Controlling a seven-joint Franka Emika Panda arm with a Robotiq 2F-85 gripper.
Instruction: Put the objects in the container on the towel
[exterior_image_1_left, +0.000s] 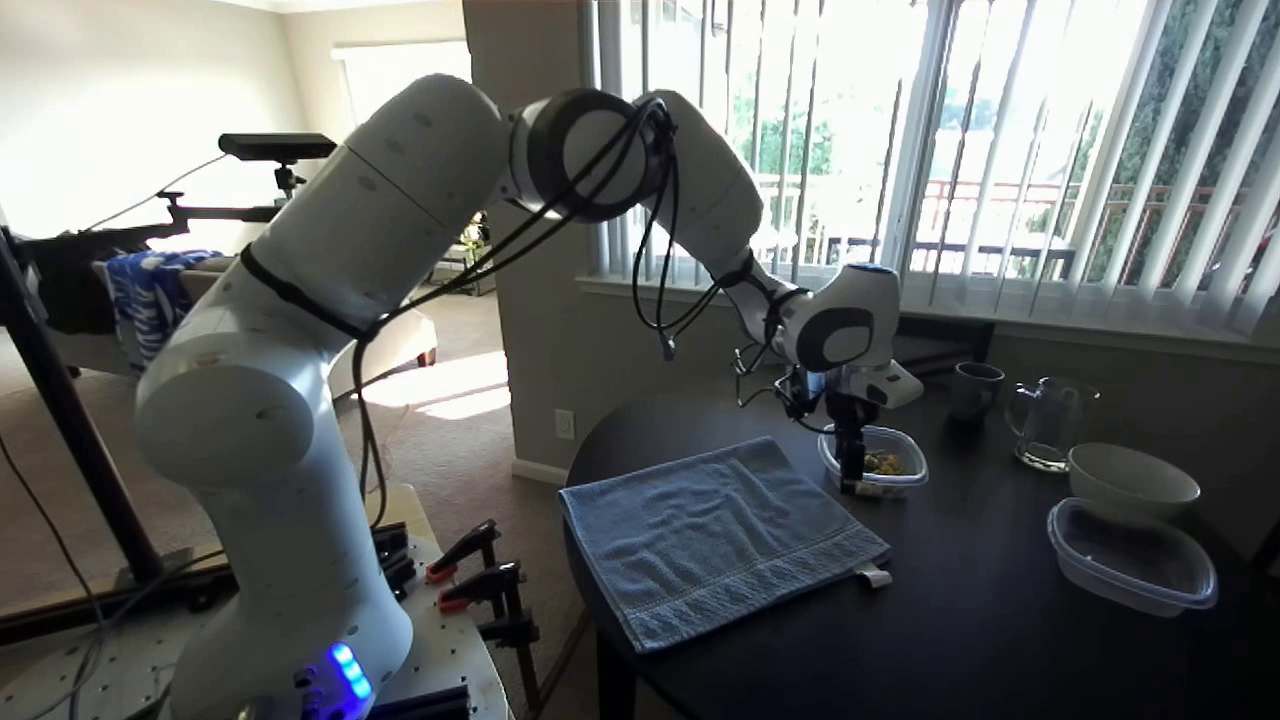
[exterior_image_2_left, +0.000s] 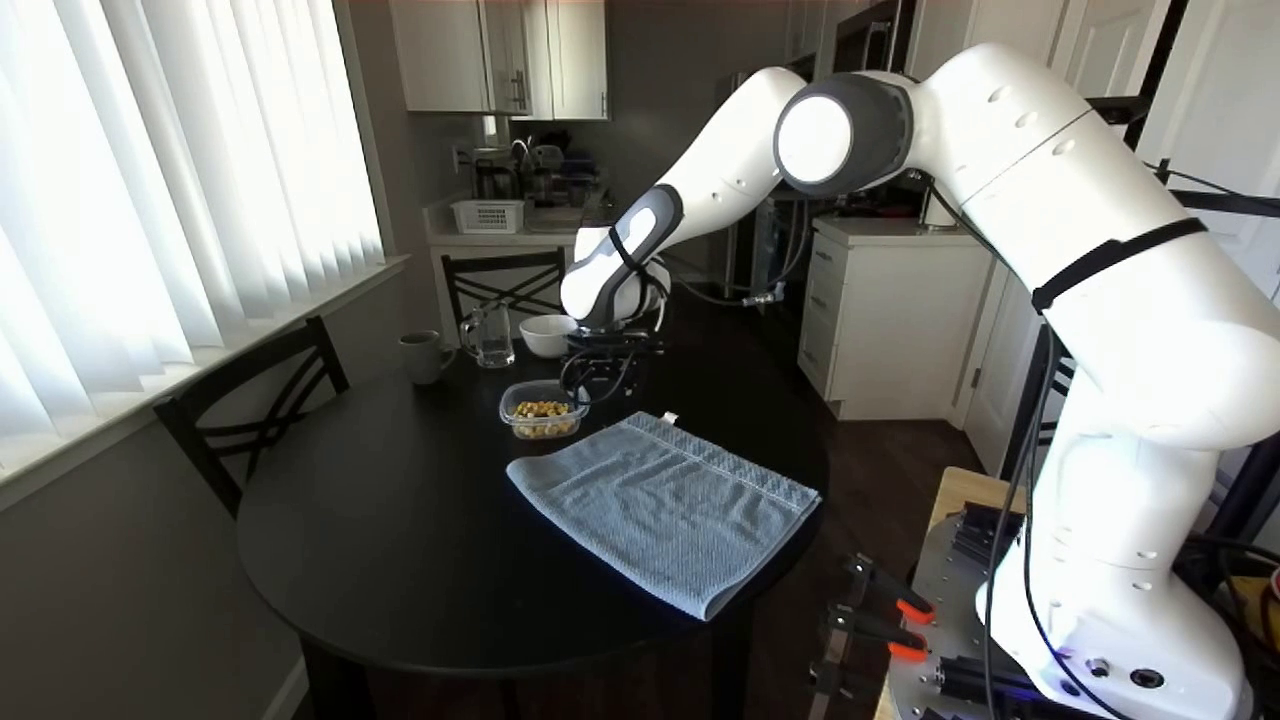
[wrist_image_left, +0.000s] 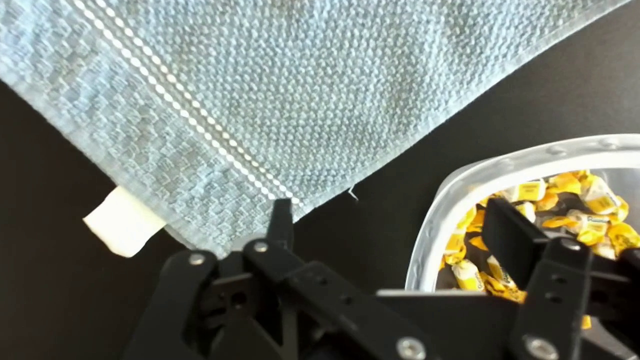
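The objects are several small yellow and white wrapped candies (wrist_image_left: 595, 200), which also show in both exterior views (exterior_image_1_left: 882, 462) (exterior_image_2_left: 543, 410). They lie inside the container, a squarish translucent tub (wrist_image_left: 427, 250) with rounded corners, on the table (exterior_image_1_left: 910, 435) (exterior_image_2_left: 510, 408). The towel (exterior_image_1_left: 710, 540) is a blue-grey cloth lying flat beside the tub (exterior_image_2_left: 670, 500) (wrist_image_left: 310, 85). My gripper (wrist_image_left: 390, 215) is open and empty. In the wrist view one finger overlaps the candies and the other overlaps the towel's corner, with the tub's rim between them. It is low at the tub in an exterior view (exterior_image_1_left: 852, 470).
An empty clear tub (exterior_image_1_left: 1130, 560) and a white bowl (exterior_image_1_left: 1130, 480) stand farther along the dark round table (exterior_image_2_left: 400, 560). A glass mug (exterior_image_1_left: 1050, 425) and a grey mug (exterior_image_1_left: 975, 392) stand behind the tub. A white tag (wrist_image_left: 125, 222) sticks out from the towel.
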